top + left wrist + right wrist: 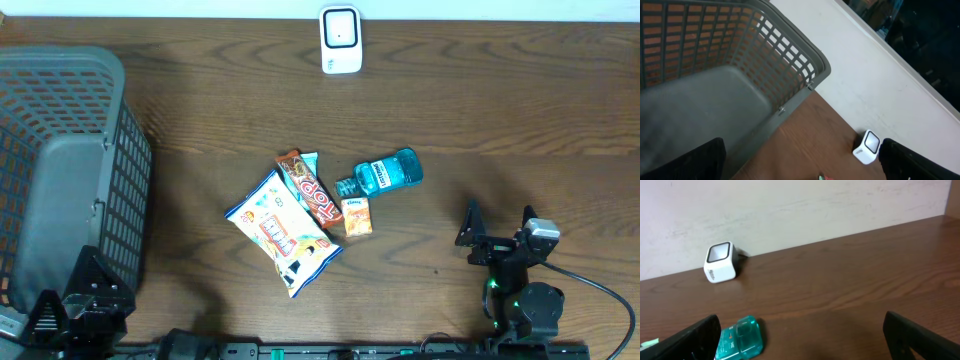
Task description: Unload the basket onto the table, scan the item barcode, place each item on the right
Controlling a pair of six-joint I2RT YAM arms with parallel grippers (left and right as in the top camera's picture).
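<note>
Between basket (128, 200) and bottle (390, 172), snack packets (285, 230)

Grey plastic mesh basket (130, 190) at the left end, dark wood-grain table (520, 110), pale wall (815, 205) behind

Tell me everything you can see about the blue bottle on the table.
The blue bottle is small and looks like clear teal plastic, with a teal cap and a white-and-blue label. It lies on its side on the wooden table, cap end toward the candy bar and just above the orange box. The cap stops just short of the candy bar. Nothing holds it.
</note>
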